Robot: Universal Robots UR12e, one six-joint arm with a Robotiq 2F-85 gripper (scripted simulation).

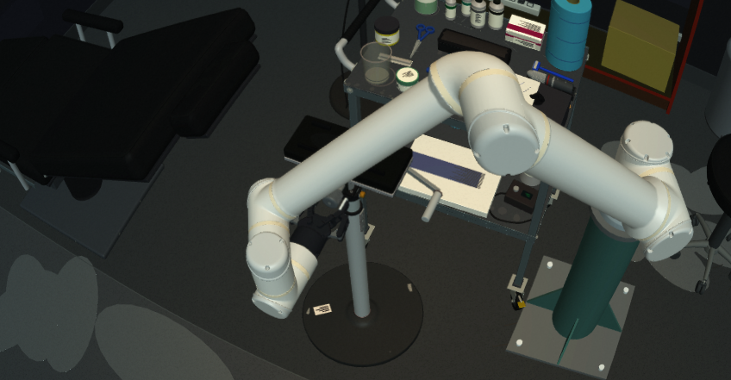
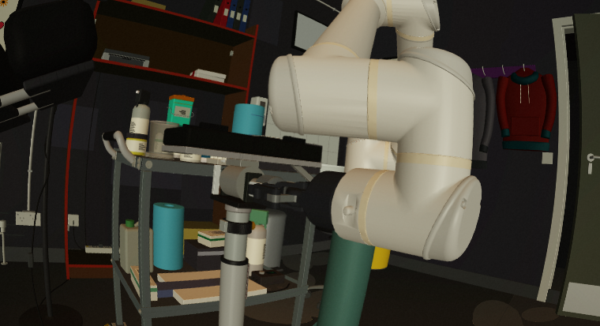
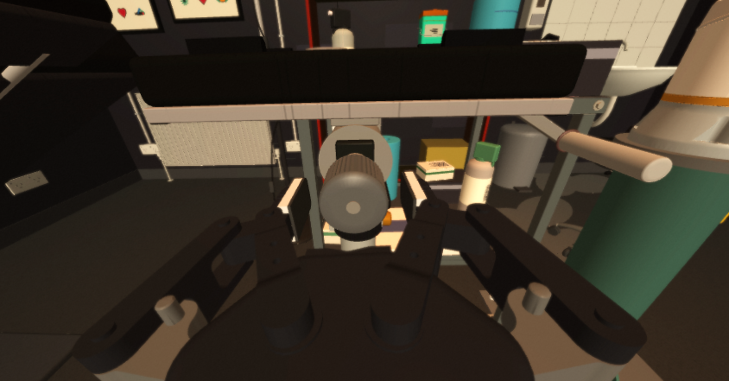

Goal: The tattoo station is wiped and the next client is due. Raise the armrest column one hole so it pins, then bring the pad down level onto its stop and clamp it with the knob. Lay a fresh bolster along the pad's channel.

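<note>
In the middle of the floor the armrest stand rises from a round black base (image 1: 362,315). Its grey column (image 1: 356,263) carries a black pad (image 3: 358,73) that lies level on a pale plate. The ribbed grey knob (image 3: 353,194) sticks out from the bracket under the pad, toward the wrist camera. A black bolster (image 1: 474,43) lies on the cart top, behind the arm. My gripper (image 3: 354,198) is level with the knob, with a finger on each side of it. The gripper is open and holds nothing.
The cart (image 1: 461,120) stands right behind the stand, crowded with bottles, jars and a blue roll (image 1: 568,28). The armrest stand's handle (image 3: 614,155) juts out to the right of the gripper. The black client chair (image 1: 118,89) is to the left. The arm's green pedestal (image 1: 590,279) is to the right.
</note>
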